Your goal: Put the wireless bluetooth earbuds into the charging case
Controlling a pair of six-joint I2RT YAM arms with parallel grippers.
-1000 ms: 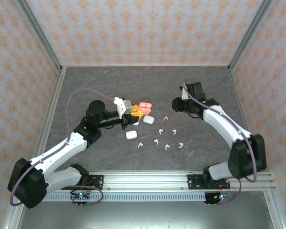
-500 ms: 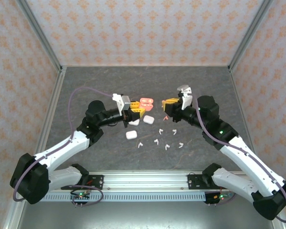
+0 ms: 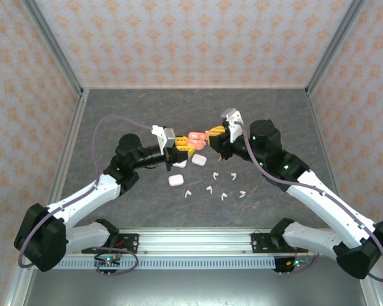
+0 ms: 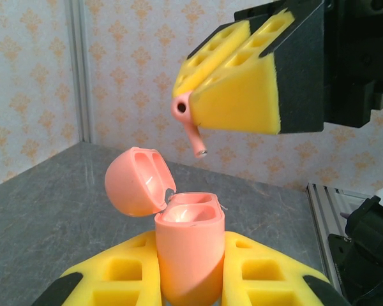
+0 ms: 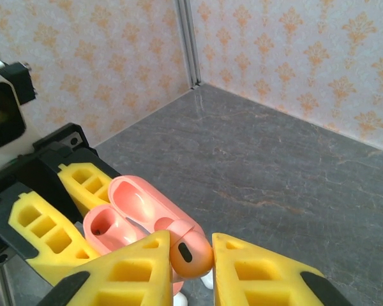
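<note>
Earbud (image 4: 184, 109): pink, pinched in right tool (image 5: 191, 255), just above Case (image 4: 188, 248)
Case: pink, open, clamped in left tool (image 4: 190, 280)

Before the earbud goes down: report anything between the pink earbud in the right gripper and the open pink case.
Nothing visible. The pink earbud, pinched in the right gripper, hangs stem-down over the open pink case in the left gripper; only air between, the lid swung aside.

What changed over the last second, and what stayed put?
The right gripper, holding a pink earbud, swung in from the right to just above the open pink case. The left gripper kept holding that case; the loose earbuds and white cases stayed.
</note>
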